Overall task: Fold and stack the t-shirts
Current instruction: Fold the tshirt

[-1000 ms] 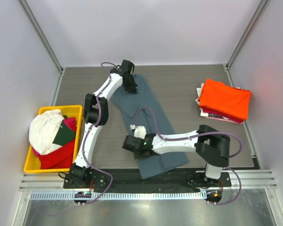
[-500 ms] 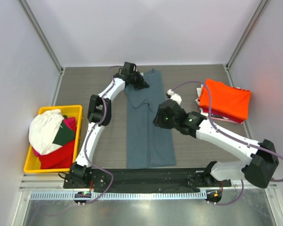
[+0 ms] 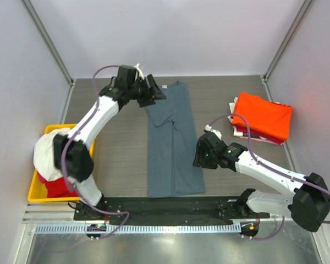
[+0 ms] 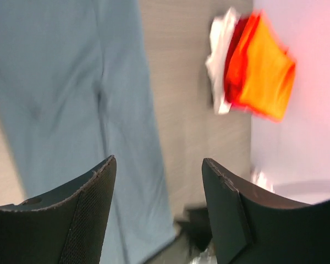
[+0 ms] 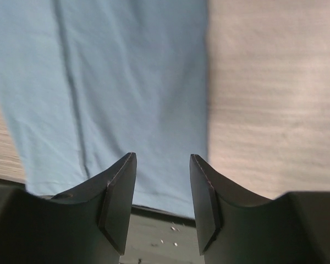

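Left gripper (image 4: 158, 160) is wide apart and holds nothing; right gripper (image 5: 162, 157) is part open and empty too. Near them the blue-grey t-shirt (image 3: 168, 148) lies in a long strip on the counter (image 3: 121, 154). It looks soft and floppy, so pinch its end corners.

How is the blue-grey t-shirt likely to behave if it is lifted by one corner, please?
The blue-grey t-shirt lies flat as a long folded strip with soft creases, so it would probably droop and unfold rather than hold its shape. It looks thin, so it is likely light. Pushed along the table, it would probably bunch up.
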### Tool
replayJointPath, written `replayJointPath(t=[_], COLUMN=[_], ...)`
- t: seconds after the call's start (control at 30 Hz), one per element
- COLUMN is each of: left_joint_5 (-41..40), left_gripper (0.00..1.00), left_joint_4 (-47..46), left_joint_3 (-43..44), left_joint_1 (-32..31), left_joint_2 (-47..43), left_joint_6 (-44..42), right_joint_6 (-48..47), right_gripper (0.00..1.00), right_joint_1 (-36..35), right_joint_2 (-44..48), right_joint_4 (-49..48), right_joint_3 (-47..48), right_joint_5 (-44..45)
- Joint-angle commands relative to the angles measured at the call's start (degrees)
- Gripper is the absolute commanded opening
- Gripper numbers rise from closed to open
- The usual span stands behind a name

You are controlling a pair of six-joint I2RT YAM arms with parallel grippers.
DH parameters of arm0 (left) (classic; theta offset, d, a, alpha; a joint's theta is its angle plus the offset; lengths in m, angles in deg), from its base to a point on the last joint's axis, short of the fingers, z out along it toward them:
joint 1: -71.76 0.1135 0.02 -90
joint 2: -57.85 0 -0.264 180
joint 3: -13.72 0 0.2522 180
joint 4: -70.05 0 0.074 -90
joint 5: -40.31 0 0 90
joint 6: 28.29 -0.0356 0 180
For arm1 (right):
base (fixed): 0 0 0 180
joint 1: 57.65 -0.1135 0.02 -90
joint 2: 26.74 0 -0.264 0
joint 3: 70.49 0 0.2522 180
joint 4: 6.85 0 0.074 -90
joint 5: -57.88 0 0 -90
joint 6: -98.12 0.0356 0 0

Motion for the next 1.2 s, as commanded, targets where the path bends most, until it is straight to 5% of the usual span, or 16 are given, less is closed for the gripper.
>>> replayJointPath(t=[0.0,0.13,0.27,0.47,0.73,0.87,1.07,1.17], left_joint_5=[-5.2,-10.7,-15.1,-18.6,-15.1,-13.7,-13.8,-14.3], left_gripper=[0.65,0.65,0.65,0.7,0.66,0.51,0.44,0.44], left_joint_4=[4.9,5.1,5.0,5.8,1.9,-2.5,-5.4,-6.9], left_joint_3=[-17.5,-34.1,-48.3,-57.5,-63.0,-65.8,-69.7,-71.0], left_joint_1=[-1.9,-6.6,-18.8,-25.3,-28.0,-28.6,-32.0,-33.4], left_joint_2=[-13.6,-26.8,-36.4,-46.0,-43.5,-43.0,-43.0,-43.1], left_joint_6=[-2.2,2.0,9.4,16.6,19.9,21.8,25.8,27.2], right_joint_6=[2.7,6.1,9.4,11.6,12.8,13.2,13.5,13.6], right_gripper=[0.49,0.41,0.42,0.43,0.42,0.39,0.3,0.13], right_joint_1=[0.1,-2.0,-6.8,-8.6,-10.5,-10.8,-10.9,-11.0], right_joint_2=[2.0,1.8,1.4,0.9,0.3,0.2,0.5,1.5], right_joint_4=[3.9,6.7,10.0,9.9,8.2,5.5,2.4,2.0], right_joint_3=[-1.0,-3.3,-3.7,-6.1,-9.6,-11.1,-13.2,-13.4], right_joint_5=[-0.9,-0.8,2.2,1.5,-0.2,-0.9,-3.8,-4.5])
